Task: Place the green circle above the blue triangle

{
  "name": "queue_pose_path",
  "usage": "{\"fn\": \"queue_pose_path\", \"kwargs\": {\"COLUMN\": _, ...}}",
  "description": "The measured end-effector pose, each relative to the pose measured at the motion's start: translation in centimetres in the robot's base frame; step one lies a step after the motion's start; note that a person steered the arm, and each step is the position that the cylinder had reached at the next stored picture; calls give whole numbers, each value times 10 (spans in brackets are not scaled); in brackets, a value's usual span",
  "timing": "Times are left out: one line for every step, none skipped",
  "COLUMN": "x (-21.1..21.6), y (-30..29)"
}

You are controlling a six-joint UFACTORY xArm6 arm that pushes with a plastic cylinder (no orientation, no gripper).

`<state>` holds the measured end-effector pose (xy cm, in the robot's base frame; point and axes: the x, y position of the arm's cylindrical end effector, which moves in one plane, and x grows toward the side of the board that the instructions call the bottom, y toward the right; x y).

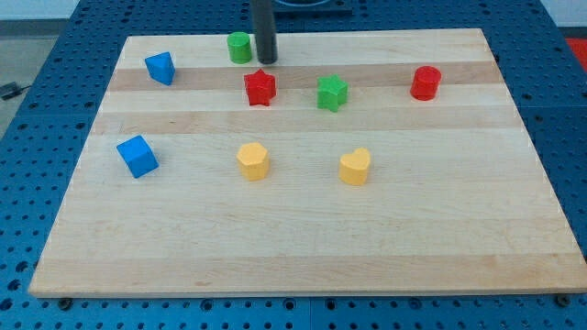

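**Mia:** Where is my tip point(267, 60)?

**Ben:** Near the view's top. It is just to the right of the green circle point(240, 47), very close. I cannot tell if they touch. It is a plain dark rod, with nothing to open or shut, and it holds nothing.

**Mia:** And the blue triangle point(160, 68)?

**Ben:** It sits to the left of the green circle and a bit lower, well apart from it.

**Mia:** What else is on the wooden board point(303, 238)?

**Ben:** A red star point(260, 88) is just below my tip. A green star point(332, 93) is to its right. A red round block point(426, 82) is far right. Lower down are a blue cube point(138, 156) (on the left side), a yellow block point(253, 160) and a yellow heart point(355, 167).
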<state>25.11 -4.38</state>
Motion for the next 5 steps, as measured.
{"fn": "queue_pose_path", "kwargs": {"x": -19, "y": 19}}
{"fn": "queue_pose_path", "kwargs": {"x": -28, "y": -7}}
{"fn": "queue_pose_path", "kwargs": {"x": -28, "y": -49}}
{"fn": "queue_pose_path", "kwargs": {"x": -28, "y": -88}}
{"fn": "queue_pose_path", "kwargs": {"x": -26, "y": -82}}
